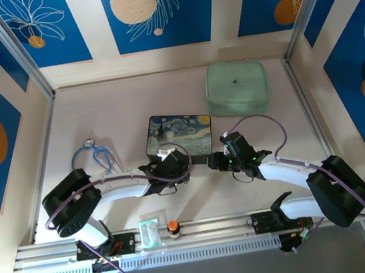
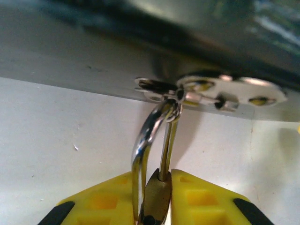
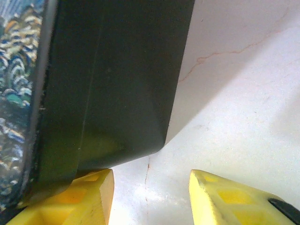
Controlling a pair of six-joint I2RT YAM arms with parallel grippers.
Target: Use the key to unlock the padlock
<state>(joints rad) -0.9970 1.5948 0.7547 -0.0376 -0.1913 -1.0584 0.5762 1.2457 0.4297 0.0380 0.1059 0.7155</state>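
Brass padlock [image 2: 157, 199]: shackle [image 2: 144, 140] is hooking through the hasp [image 2: 211, 91] on the dark box [image 3: 117, 79], long axis pointing straight back into the left jaws.
Left jaws: clamping the padlock body, so that arm's nearest.
Right jaws: sitting wide apart, holding nothing, just beside the box's corner on the counter [image 3: 243, 93].

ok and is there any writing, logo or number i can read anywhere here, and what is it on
Nothing here can be read.
Mark on the pale green square zip case: too small to read.
Lid of the dark blue painted box: a swirling picture, no words.
Body of the small brass padlock: blurred, no lettering shows.
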